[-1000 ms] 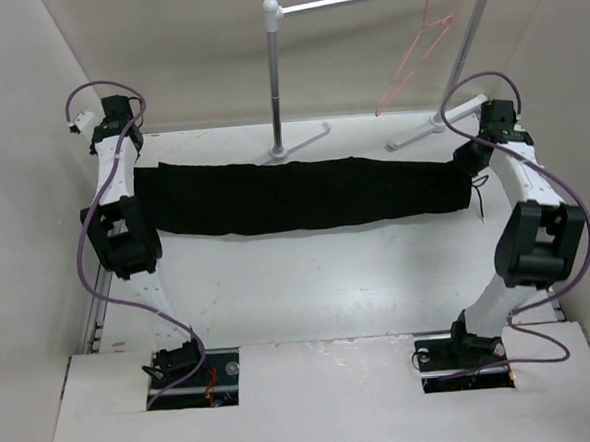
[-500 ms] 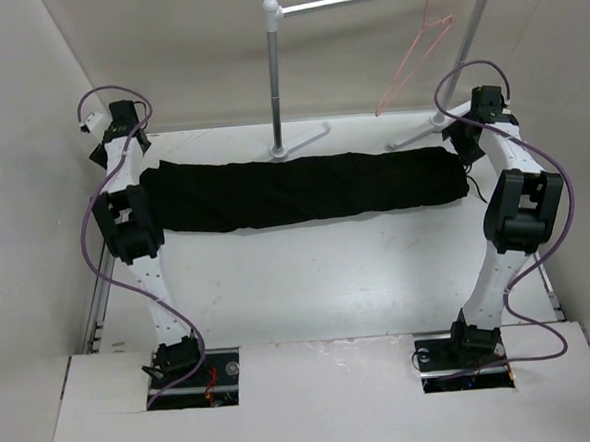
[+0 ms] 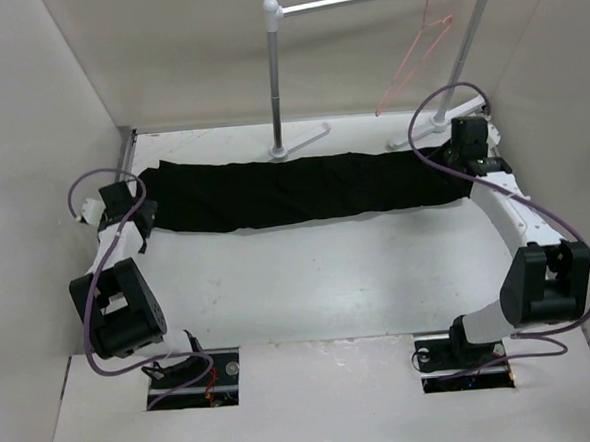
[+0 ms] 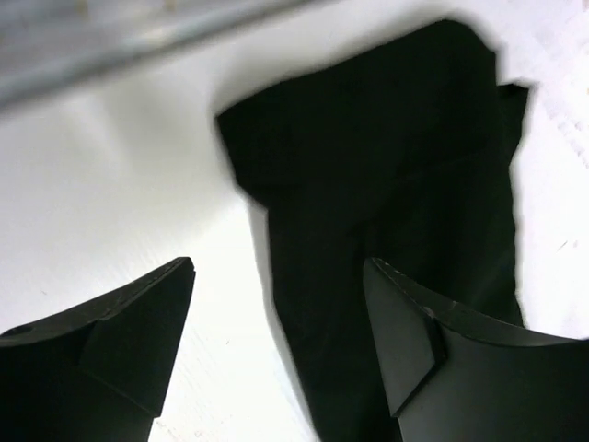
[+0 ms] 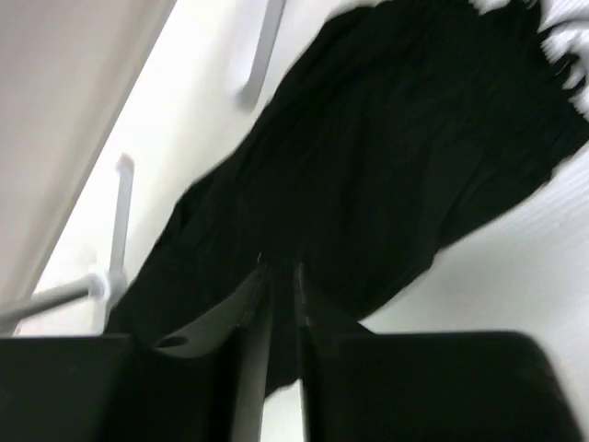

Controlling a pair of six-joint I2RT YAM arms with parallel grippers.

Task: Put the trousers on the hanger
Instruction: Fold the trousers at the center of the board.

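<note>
White worktop, trousers flat across centre. Open left claw at frame left; closed right claw at frame right.

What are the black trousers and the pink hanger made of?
The trousers look like soft cloth, matte black: they lie limp and creased. The hanger looks like thin wire, pink-coated, probably metal; it is too slim here to be sure.

Rail stand at table far edge (white-and-silver tubes).
</note>
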